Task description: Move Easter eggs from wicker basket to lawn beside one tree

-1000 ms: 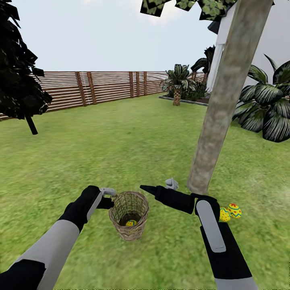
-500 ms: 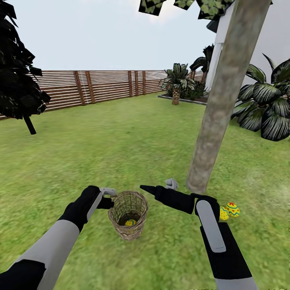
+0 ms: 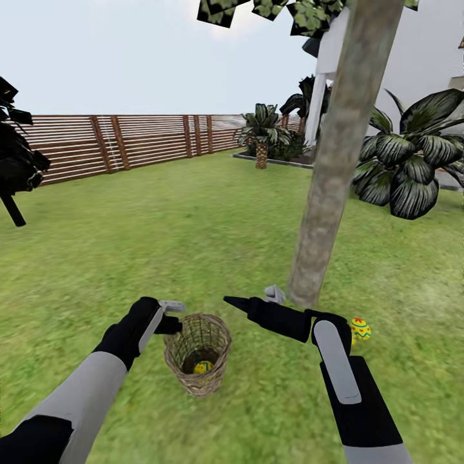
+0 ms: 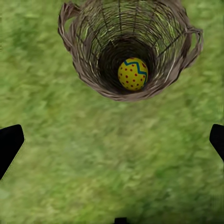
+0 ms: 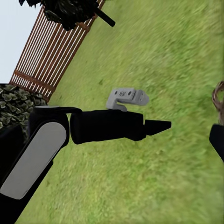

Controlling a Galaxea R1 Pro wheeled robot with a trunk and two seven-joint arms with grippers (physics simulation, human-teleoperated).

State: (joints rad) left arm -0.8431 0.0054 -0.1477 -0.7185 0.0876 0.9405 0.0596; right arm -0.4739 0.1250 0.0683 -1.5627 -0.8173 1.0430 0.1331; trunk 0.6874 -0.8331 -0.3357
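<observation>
The wicker basket (image 3: 196,353) stands on the lawn (image 3: 193,245) between my arms, with one yellow Easter egg (image 3: 202,367) at its bottom. That egg (image 4: 133,73) shows deep in the basket (image 4: 84,70) in the left wrist view. My left gripper (image 3: 171,324) hangs open just left of the basket rim, fingertips (image 4: 10,143) spread wide over grass. My right gripper (image 3: 235,301) is open and empty above and right of the basket. Another egg (image 3: 360,328) lies on the grass by my right forearm, near the foot of the tree (image 3: 325,187).
A brown slat fence (image 3: 129,145) runs across the back. A broad-leaved dark plant (image 3: 412,167) and the white house (image 3: 419,71) stand right of the trunk. A dark tree (image 3: 16,167) is at far left. The right wrist view shows my left arm (image 5: 107,126) over grass.
The whole view has swung right, so basket, trunk and fence sit further left. Both arms keep their pose. Of two eggs seen by my right forearm, one is now covered by it.
</observation>
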